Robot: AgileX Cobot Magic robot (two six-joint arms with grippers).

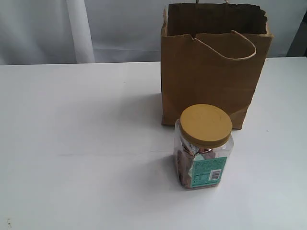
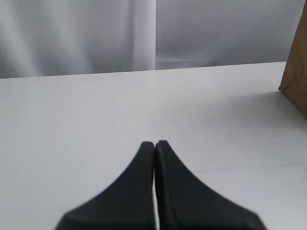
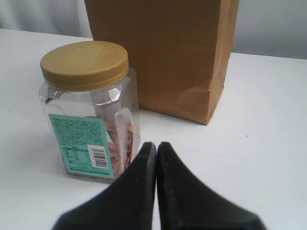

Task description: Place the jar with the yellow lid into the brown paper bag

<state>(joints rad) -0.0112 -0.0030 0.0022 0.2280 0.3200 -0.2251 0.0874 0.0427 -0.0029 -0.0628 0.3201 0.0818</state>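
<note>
Standing upright on the white table, the jar sits just in front of the paper bag, close to its base, with the yellow lid on and nothing holding it. The bag is open at the top, 1 loop handle drooping over its near wall. Both claws are closed and empty: the left claw has its 2 fingers pressed together over bare table, away from the jar, and the right claw is pinched together the same way, raised over the table and short of the jar. As I judge it, the danger is the jar's width. A claw coming in closed or only half open could shove the jar against the light bag and knock both over, and a lift that is too low could snag the jagged rim or the handle. The exterior camera shows the bag's open mouth and no arm at all. The right wrist camera shows the label and barcode close up but cuts off the bag's top. The left wrist camera catches only a corner of the bag and no jar.
</note>
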